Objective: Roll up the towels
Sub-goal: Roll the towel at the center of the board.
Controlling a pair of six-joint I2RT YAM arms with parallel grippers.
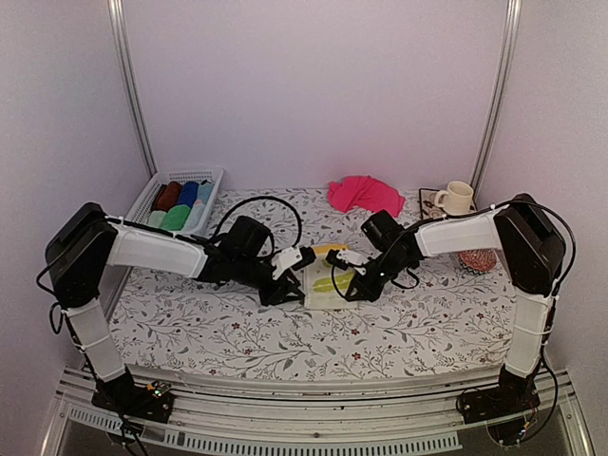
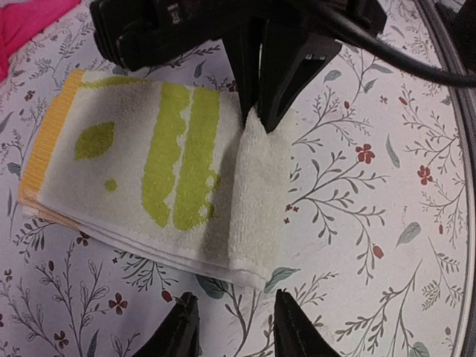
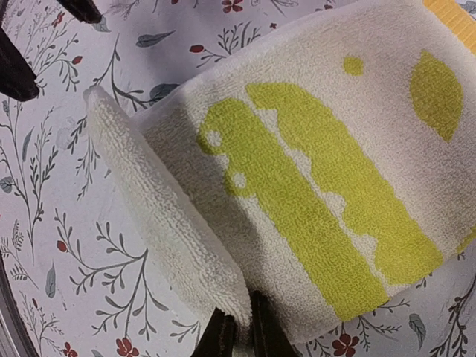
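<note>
Okay, I'm on the first turn of the lime-yellow towel [image 2: 149, 171], which lies flat on the table [image 1: 237, 332]; the pink towel [image 1: 366, 195] lies well behind. My right gripper [image 3: 239, 321] pinches the turned-over edge; my left gripper [image 2: 232, 299] stands open and empty just beside it. Next, I judge, both must grip that edge and roll evenly.

I count two towels: one lime-yellow towel [image 1: 324, 284], one pink towel [image 1: 364, 193]. One basket [image 1: 186, 172], at least four cloth rolls [image 1: 176, 218] inside. One mug [image 1: 456, 198]. One woven pad [image 1: 477, 259]. Two claws in view: left claw [image 1: 288, 288], right claw [image 1: 348, 290].
</note>
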